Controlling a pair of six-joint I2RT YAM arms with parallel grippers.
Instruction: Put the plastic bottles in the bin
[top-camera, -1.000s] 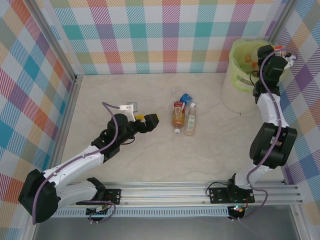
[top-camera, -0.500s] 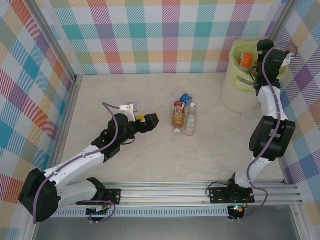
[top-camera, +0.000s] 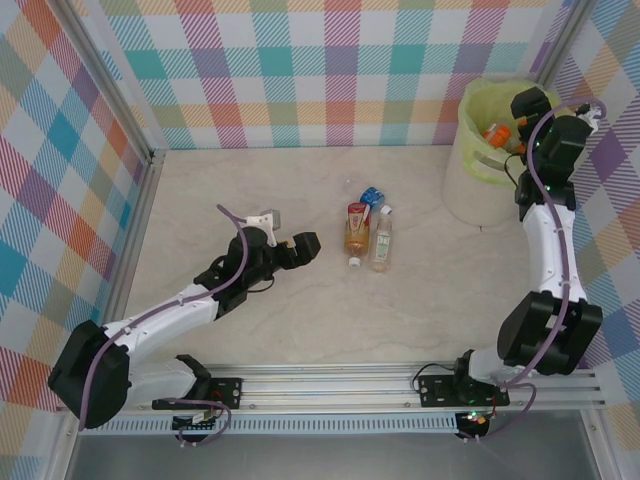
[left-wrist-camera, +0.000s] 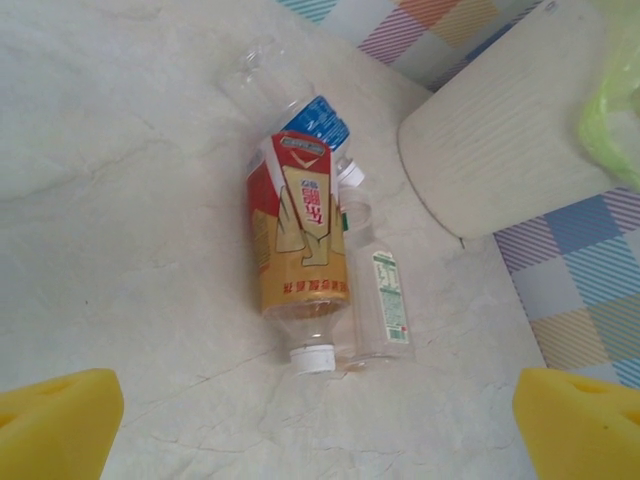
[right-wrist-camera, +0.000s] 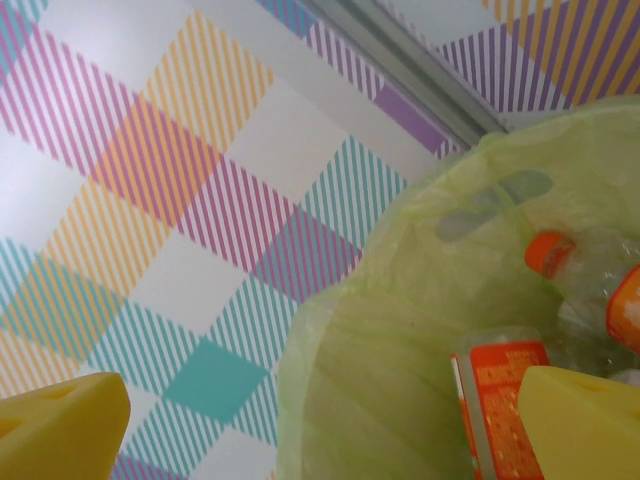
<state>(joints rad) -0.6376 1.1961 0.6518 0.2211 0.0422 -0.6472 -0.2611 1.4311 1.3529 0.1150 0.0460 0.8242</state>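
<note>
plastic bottles (top-camera: 366, 232) lie left of the bin (top-camera: 465, 197)
right gripper (top-camera: 529, 104) gapes empty over it; left gripper (top-camera: 298, 248), wide and empty, farther left.

Ahead of the left gripper (left-wrist-camera: 320, 440): red-and-gold labelled bottle (left-wrist-camera: 298, 240) and green-and-white labelled bottle (left-wrist-camera: 378, 300), both white-capped; blue labelled bottle (left-wrist-camera: 318, 120). Table (top-camera: 300, 330) beige, marbled. Under the right gripper (right-wrist-camera: 320, 430): bin (top-camera: 462, 195) whitish, ribbed; bag (right-wrist-camera: 400, 340) lime-green; orange labelled bottle (right-wrist-camera: 495, 400). Walls (top-camera: 300, 70) pastel plaid. Pads (left-wrist-camera: 55, 420) yellow.

bare table (top-camera: 250, 190) w/ free room round 3 bottles (top-camera: 357, 232); bin (top-camera: 466, 190) blocks far rt corner.
</note>
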